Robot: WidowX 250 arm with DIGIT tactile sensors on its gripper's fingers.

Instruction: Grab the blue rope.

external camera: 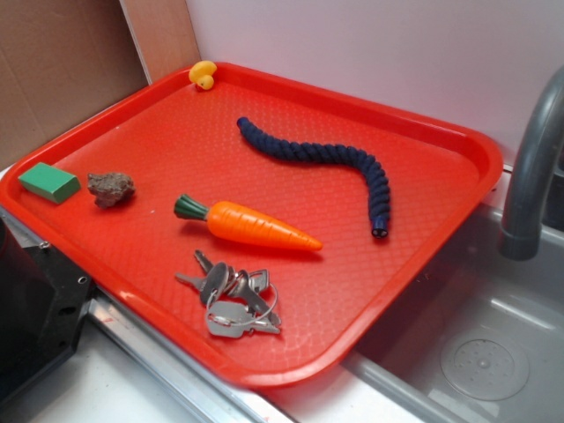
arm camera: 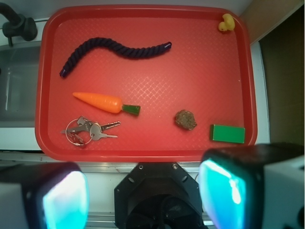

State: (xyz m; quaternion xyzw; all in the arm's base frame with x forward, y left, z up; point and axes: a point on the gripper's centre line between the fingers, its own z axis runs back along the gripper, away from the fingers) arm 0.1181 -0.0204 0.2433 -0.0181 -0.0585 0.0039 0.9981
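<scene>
The blue rope [external camera: 304,152] [arm camera: 124,49] lies limp and wavy on the far part of the red tray [external camera: 176,132] [arm camera: 190,71], its whole length showing. In the wrist view my gripper [arm camera: 143,195] hangs high above the tray's near edge, well short of the rope. Its two fingers [arm camera: 64,200] stand wide apart with nothing between them. In the exterior view the gripper is out of frame.
On the tray lie a toy carrot [external camera: 256,226] [arm camera: 100,101], a bunch of keys [external camera: 231,300] [arm camera: 88,131], a brown rock [external camera: 111,188] [arm camera: 185,119], a green block [external camera: 50,182] [arm camera: 228,133] and a yellow duck [external camera: 204,74] [arm camera: 226,22]. A faucet [external camera: 529,167] and sink [external camera: 493,335] adjoin the tray.
</scene>
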